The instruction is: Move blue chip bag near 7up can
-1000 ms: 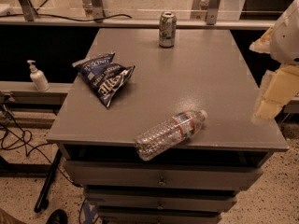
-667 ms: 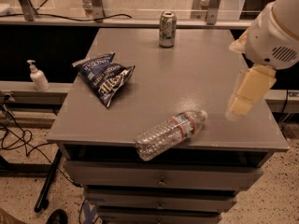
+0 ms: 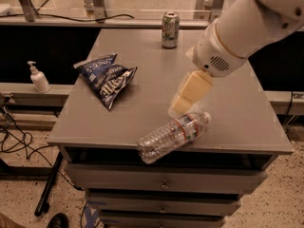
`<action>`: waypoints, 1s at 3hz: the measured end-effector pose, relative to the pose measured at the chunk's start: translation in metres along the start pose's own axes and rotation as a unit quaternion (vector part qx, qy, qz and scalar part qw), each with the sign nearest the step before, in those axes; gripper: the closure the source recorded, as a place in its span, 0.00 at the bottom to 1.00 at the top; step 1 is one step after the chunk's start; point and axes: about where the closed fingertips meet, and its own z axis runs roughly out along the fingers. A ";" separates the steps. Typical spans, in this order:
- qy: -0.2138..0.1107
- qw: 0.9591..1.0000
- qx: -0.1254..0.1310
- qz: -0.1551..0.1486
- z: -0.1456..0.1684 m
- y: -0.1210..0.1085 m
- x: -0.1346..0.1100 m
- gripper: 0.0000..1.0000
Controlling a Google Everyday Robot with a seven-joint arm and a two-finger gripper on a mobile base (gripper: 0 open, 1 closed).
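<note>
The blue chip bag (image 3: 107,79) lies crumpled on the left part of the grey cabinet top (image 3: 142,113), dark navy with white lettering. The 7up can (image 3: 170,30) stands upright near the back edge, right of the bag. My gripper (image 3: 186,95), on a white arm coming in from the upper right, hangs over the middle of the top, right of the bag and in front of the can. It holds nothing.
A clear plastic water bottle (image 3: 173,136) lies on its side at the front edge, just below the gripper. A white pump dispenser (image 3: 38,78) stands on a lower shelf at the left. Cables lie on the floor at the left.
The arm has swung in from the right edge toward the middle of the cabinet top, closer to the bag. The bag, can and bottle have not moved.
</note>
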 end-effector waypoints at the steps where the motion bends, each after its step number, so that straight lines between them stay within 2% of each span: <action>1: -0.012 1.000 0.010 -0.001 0.000 -0.004 -0.008 0.00; 2: -0.012 1.000 0.010 -0.001 0.000 -0.004 -0.008 0.00; 3: -0.040 0.999 0.027 0.016 0.014 -0.016 -0.018 0.00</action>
